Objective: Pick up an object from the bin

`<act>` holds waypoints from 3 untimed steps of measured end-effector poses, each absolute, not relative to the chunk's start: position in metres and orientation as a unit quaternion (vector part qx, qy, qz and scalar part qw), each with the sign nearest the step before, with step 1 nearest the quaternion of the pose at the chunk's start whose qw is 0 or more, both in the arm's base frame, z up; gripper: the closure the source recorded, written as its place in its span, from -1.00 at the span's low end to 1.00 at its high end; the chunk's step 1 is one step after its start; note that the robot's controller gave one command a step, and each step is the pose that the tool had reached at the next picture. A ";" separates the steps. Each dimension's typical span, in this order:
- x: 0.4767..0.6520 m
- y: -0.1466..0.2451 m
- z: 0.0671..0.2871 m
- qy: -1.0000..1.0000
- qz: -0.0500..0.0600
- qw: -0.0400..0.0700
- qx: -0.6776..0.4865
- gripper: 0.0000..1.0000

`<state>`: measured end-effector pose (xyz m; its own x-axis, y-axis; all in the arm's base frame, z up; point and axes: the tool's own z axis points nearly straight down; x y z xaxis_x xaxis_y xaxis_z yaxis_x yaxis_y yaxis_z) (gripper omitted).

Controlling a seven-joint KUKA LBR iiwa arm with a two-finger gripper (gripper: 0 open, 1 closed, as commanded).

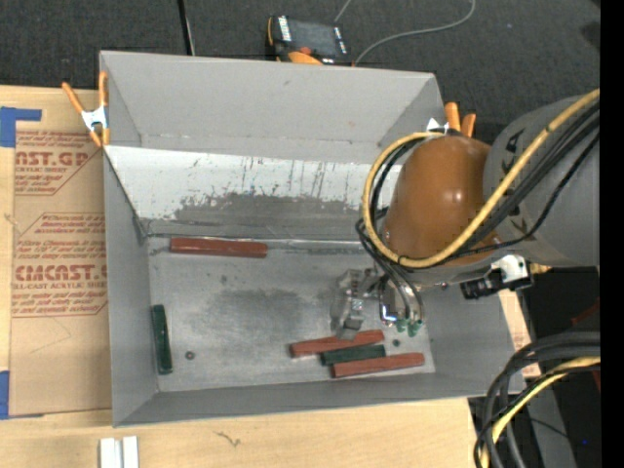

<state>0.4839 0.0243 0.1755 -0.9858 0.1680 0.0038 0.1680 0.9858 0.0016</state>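
Glossy orange wrist dome (434, 198) above gripper (375, 308), spread unclear, over flat red bar (336, 344) and green bar (353, 356) in scuffed bin (244, 300)

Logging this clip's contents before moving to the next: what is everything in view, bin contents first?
bin: one, grey metal, middle of the view.
red-brown sticks: three; one along the floor's far edge, two in the near-right cluster.
dark green sticks: two; one by the left wall, one between the cluster's two red-brown ones.
device: one, black and orange, beyond the bin's far rim.
cover: one, orange-brown, on the arm over the bin's right side.
gripper: one, low over the cluster's far side.
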 end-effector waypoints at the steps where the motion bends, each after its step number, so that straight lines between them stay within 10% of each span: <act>1: 0.485 0.023 0.177 -0.996 -0.001 0.000 -0.085 -1.00; 2: 0.499 -0.025 0.071 -0.997 0.001 0.004 -0.073 -1.00; 3: 0.501 -0.024 0.076 -0.997 0.000 0.000 -0.072 1.00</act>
<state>0.5012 -0.0235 0.0758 -0.9897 0.1430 -0.0007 0.1430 0.9897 0.0005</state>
